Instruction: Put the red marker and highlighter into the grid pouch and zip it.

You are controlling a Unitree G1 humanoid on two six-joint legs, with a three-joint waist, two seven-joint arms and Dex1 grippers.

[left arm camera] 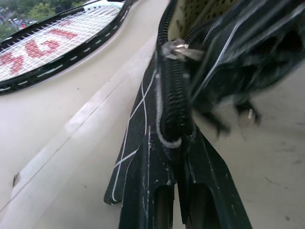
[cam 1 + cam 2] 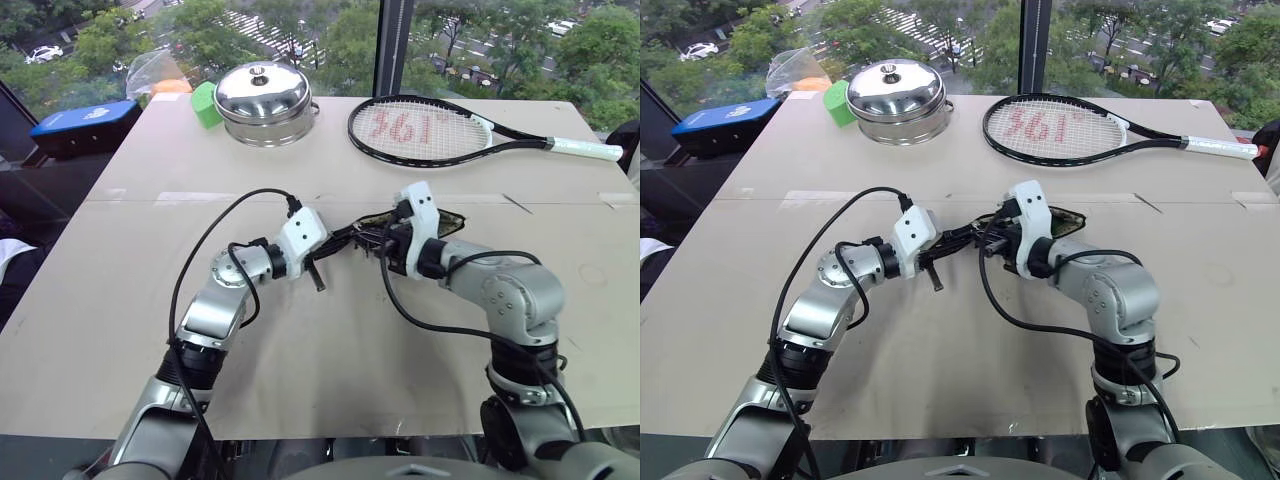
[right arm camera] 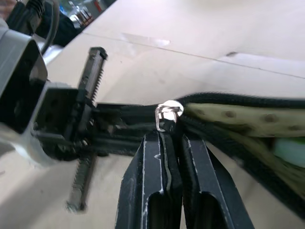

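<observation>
Item 1, grid pouch [image 2: 345, 237]: black fabric w/ white grid lines, lying mid-table between the two arms, mouth part open. Pale dotted lining [image 3: 238, 117] visible along the open edge in right wrist view. Zipper teeth black; silver slider [image 3: 167, 112] sits near the end held by the left arm.

Item 2, highlighter [image 3: 289, 151]: a light green piece showing inside the open pouch, against the lining. Rest hidden.

Item 3, red marker: can't be made out; not told where it lies.

Item 4, left gripper [image 2: 322, 250]: fingers pressed together, pinching the pouch's end at the zipper seam. Left wrist view has the zip running straight up from between the fingers [image 1: 209, 191].

Item 5, right gripper [image 2: 385, 243]: fingers closed, tips clamped on the black zipper pull just below the silver slider, per right wrist view. Sits close beside the left gripper, both over the pouch.

Item 6, table [image 2: 120, 300]: beige top w/ a taped seam across.

Item 7, far side of table: steel pot [image 2: 264, 101] w/ lid, green block [image 2: 205, 103] touching its left side, tennis racket [image 2: 440, 132] w/ red print on strings & white grip, lying flat to the right of the pot, well apart from the pouch
</observation>
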